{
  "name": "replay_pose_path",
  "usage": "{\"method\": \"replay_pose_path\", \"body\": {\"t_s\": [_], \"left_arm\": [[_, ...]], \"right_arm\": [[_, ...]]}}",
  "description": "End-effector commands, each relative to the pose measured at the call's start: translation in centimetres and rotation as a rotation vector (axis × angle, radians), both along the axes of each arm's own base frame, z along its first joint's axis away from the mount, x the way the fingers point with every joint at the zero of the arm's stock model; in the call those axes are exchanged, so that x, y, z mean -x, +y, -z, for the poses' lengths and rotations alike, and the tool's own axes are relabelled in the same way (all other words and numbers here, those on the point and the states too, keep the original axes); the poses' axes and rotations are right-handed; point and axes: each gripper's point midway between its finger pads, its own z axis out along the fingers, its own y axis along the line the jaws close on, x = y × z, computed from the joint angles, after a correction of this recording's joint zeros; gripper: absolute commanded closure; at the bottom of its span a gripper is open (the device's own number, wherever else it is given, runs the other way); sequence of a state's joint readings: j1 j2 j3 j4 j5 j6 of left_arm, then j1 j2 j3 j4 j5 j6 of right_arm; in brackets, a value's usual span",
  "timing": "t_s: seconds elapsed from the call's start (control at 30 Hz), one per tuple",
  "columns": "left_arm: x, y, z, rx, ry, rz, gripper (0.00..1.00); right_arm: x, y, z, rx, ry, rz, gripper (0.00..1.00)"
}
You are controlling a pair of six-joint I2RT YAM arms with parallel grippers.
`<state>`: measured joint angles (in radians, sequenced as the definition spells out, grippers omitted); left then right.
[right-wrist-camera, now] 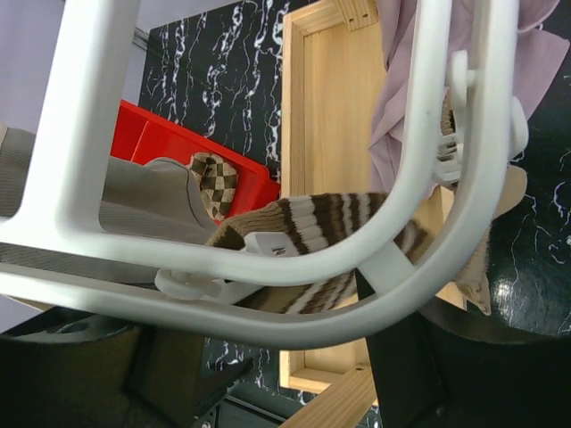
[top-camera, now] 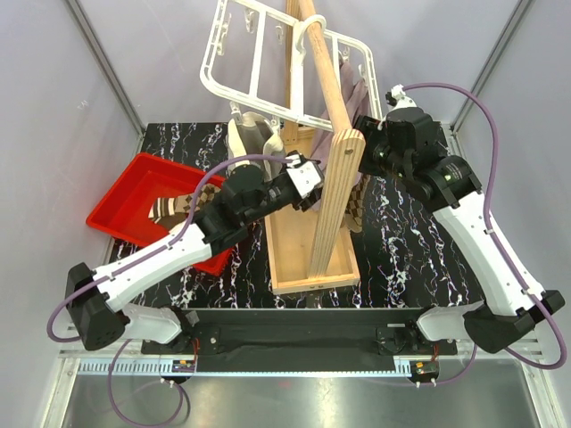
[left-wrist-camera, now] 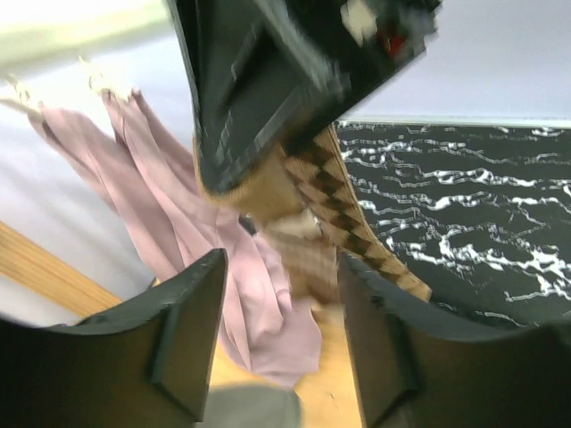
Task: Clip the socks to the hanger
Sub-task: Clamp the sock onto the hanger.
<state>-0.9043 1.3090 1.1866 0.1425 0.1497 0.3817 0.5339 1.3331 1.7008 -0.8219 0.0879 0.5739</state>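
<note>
The white hanger [top-camera: 268, 53] hangs tilted from the wooden pole. Beige and grey socks [top-camera: 245, 134] and mauve socks [top-camera: 352, 85] hang from its pegs. My right gripper [top-camera: 375, 147] is open, its fingers on either side of the hanger's rounded frame corner [right-wrist-camera: 428, 223]. Just behind that corner a white peg [right-wrist-camera: 268, 242] grips a brown-and-cream striped sock [right-wrist-camera: 330, 218]. My left gripper [top-camera: 308, 183] is open and empty [left-wrist-camera: 281, 303]. It faces a hanging mauve sock [left-wrist-camera: 178, 205] and a checkered sock [left-wrist-camera: 348, 214]. Another checkered sock [top-camera: 169, 207] lies in the red bin.
The red bin [top-camera: 125, 192] sits at the table's left. The pole stand [top-camera: 335, 116] rises from a wooden tray base [top-camera: 294, 250] in the middle, between the two arms. Grey walls close in the black marbled table [top-camera: 419, 241].
</note>
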Motion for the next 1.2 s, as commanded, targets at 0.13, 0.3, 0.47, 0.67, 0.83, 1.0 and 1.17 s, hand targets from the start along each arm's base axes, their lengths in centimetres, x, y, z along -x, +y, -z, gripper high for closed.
{"method": "replay_pose_path", "body": {"t_s": [0.13,0.3,0.47,0.67,0.83,1.0,1.17], "left_arm": [[0.0,5.6,-2.6,0.201,0.023,-0.194,0.25],[1.0,10.4,-2.8,0.338,0.127,-0.326,0.02],[3.9,14.4,-4.3,0.447,0.153,-0.342,0.08],[2.5,17.7,-6.9,0.402,0.286,-0.469,0.04],[-0.1,21.2,-7.1,0.538,0.408,-0.613,0.01],[-3.6,25.3,-6.0,0.774,0.445,-0.651,0.01],[-8.0,25.2,-5.7,0.739,0.390,-0.489,0.01]], "right_arm": [[-1.4,-1.6,-2.1,0.034,-0.125,0.075,0.31],[-2.1,-2.9,-2.1,0.100,-0.140,0.119,0.33],[-2.5,-4.9,-1.2,0.217,-0.141,0.155,0.33],[-2.4,-7.6,0.0,0.279,-0.124,0.140,0.28],[-2.0,-9.0,-0.2,0.260,-0.113,0.130,0.15],[-1.5,-8.0,-1.7,0.212,-0.123,0.068,0.00],[-2.3,-8.6,-2.1,0.230,-0.110,0.072,0.00]]}}
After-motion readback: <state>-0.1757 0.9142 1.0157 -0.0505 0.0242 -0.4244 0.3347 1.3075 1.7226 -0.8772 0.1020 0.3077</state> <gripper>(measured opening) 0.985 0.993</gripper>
